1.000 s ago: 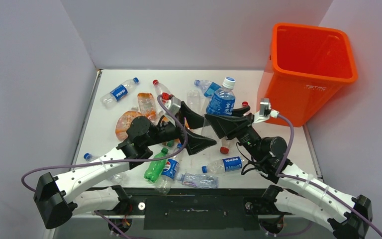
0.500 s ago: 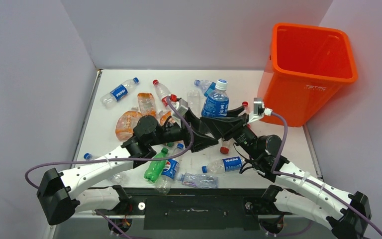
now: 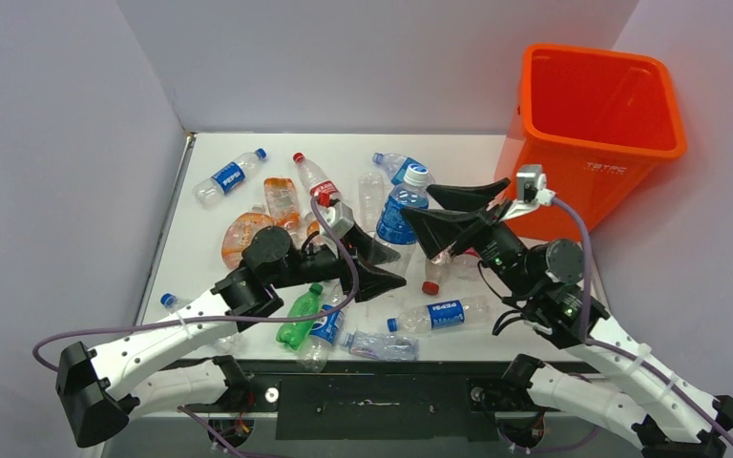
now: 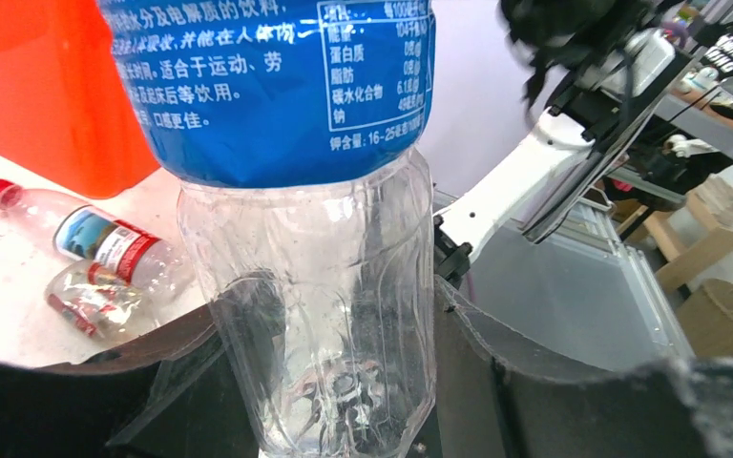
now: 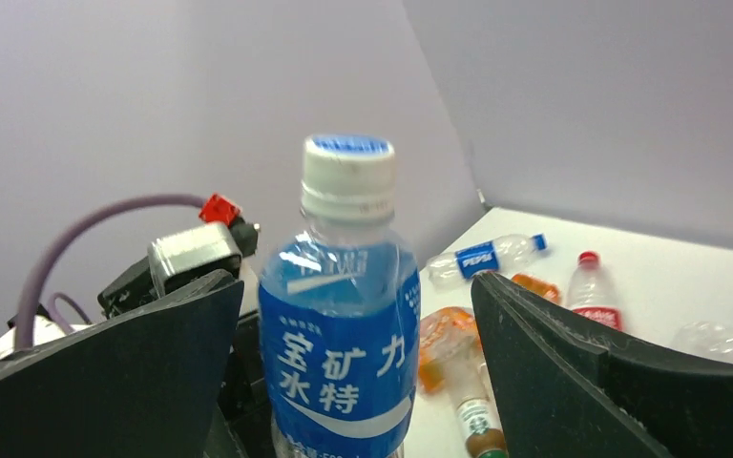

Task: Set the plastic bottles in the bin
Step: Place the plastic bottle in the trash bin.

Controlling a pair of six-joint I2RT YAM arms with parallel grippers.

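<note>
The left hand (image 3: 391, 267) grips the blue-labelled bottle (image 3: 396, 215), likely light and crushable, upright by its clear lower body at the desk's (image 3: 191, 248) middle, while the right hand (image 3: 416, 202) stands open around its neck.

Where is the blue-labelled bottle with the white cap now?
Top view: the bottle is held up over mid-table, base gripped by the left pincer, the open right pincer facing it from the right.
</note>
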